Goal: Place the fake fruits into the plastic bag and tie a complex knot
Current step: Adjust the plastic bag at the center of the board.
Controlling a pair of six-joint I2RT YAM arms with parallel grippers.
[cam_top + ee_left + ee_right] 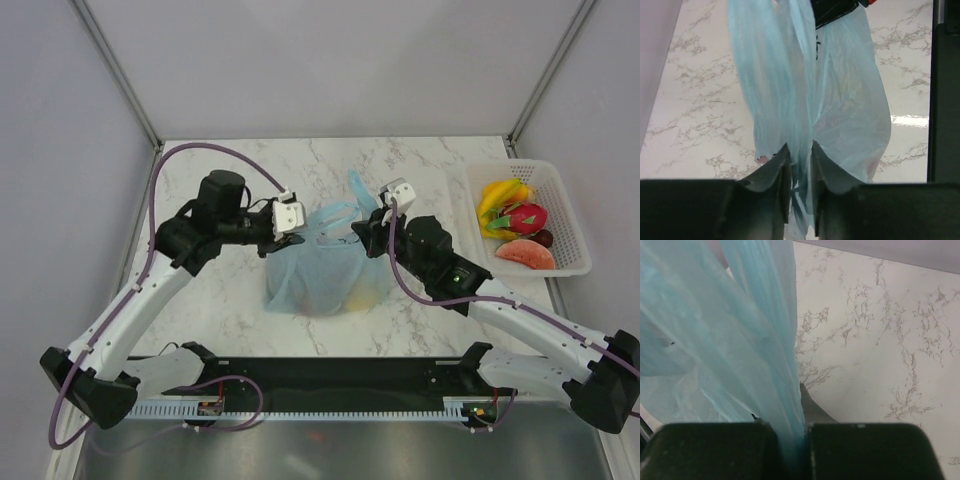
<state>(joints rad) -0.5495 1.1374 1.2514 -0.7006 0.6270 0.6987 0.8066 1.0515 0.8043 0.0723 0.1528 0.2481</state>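
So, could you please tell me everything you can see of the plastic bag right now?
The plastic bag is thin, translucent light-blue film, creased and slumped on the marble table between the arms. Its top is gathered into strands, and one handle loop sticks up behind. The right gripper pinches one strand shut. The left gripper has its jaws slightly apart around another. Through the lower right side something yellowish shows faintly.

The plastic bag (318,272) sits at the middle of the table (220,300), between the two grippers — left gripper (292,234) at its far-left top, right gripper (366,236) at its far-right top. Well apart, at the table's right edge, stands a basket (572,225) — the fake fruits (512,218) lie in it.
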